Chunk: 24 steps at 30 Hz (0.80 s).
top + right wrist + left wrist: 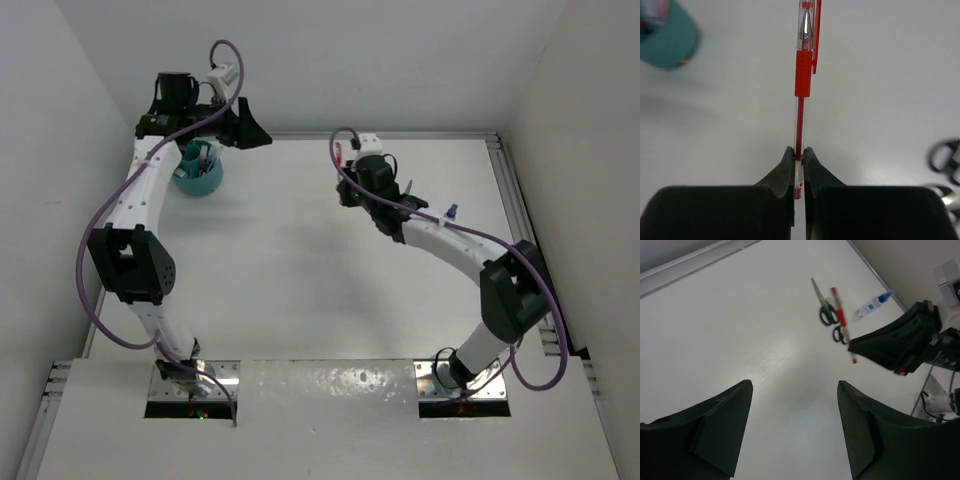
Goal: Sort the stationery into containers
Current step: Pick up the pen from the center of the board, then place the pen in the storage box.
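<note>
Black-jointed white arms rise from the near edge of a white counter (300,280) in the overhead view. The left arm (135,195) reaches to the far left corner and the right arm (450,240) bends toward the middle.

A round teal organiser (200,182) sits at the far left, just beside the left arm's wrist. It holds a few upright items too small to name. The right wrist view catches only a blurred teal edge of it in the upper left corner.

The left wrist view shows the left tool (794,385) spread wide with nothing between its fingers.

Only that view shows two pairs of black-handled scissors (827,312) clearly. They lie close together on the counter, near the right tool. The right wrist view shows just their handle loops at its right edge.

The right tool (797,150) is pinched tight on the end of a red pen (801,75), which stands crosswise to the fingers.

A small white bottle (871,304) with a blue cap lies beyond the scissors. Overhead, only its blue tip peeks out beside the right arm.
</note>
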Tool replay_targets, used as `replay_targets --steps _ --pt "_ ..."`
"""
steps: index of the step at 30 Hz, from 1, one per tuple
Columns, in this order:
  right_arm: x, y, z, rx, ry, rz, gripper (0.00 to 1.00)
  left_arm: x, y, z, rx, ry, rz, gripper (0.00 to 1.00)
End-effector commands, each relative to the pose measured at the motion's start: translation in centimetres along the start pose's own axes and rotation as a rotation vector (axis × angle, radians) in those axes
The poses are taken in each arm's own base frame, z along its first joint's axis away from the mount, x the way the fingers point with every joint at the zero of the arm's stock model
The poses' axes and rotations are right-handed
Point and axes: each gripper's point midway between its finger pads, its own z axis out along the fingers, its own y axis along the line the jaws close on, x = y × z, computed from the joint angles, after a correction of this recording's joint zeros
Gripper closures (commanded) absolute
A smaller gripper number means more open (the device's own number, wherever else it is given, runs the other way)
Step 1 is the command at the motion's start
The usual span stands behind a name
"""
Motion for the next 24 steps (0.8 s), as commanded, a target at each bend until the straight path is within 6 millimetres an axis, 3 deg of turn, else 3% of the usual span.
replay_targets --steps 1,4,8,9,11,19,22,24 --pt "-6.8 8.4 -0.1 -0.297 -0.191 0.031 1.00 0.1 -4.1 0.6 0.109 0.009 0.002 0.34" --pt "-8.1 11.4 0.1 -0.384 -0.213 0.045 1.00 0.9 -4.7 1.4 0.117 0.023 -0.051 0.35" --pt "-8.2 13.5 0.5 -0.438 -0.214 0.049 1.00 1.5 -6.0 2.4 0.125 0.036 -0.038 0.35" --pt "-8.6 13.9 0.4 -0.446 -0.221 0.049 1.00 1.6 -5.4 2.8 0.092 0.035 -0.021 0.35" --pt "-8.5 14.5 0.3 -0.456 -0.219 0.051 1.00 1.9 -5.0 3.5 0.062 0.035 -0.032 0.35" --pt "-8.1 15.5 0.1 -0.473 -0.209 0.055 1.00 0.3 -4.7 4.7 0.055 -0.038 -0.055 0.36" --pt "-7.6 15.8 0.0 -0.481 -0.200 0.058 1.00 0.5 -4.5 5.4 0.034 -0.039 -0.061 0.44" --pt "-7.4 15.9 -0.1 -0.484 -0.199 0.059 1.00 0.5 -4.2 5.6 0.023 -0.046 -0.069 0.57"
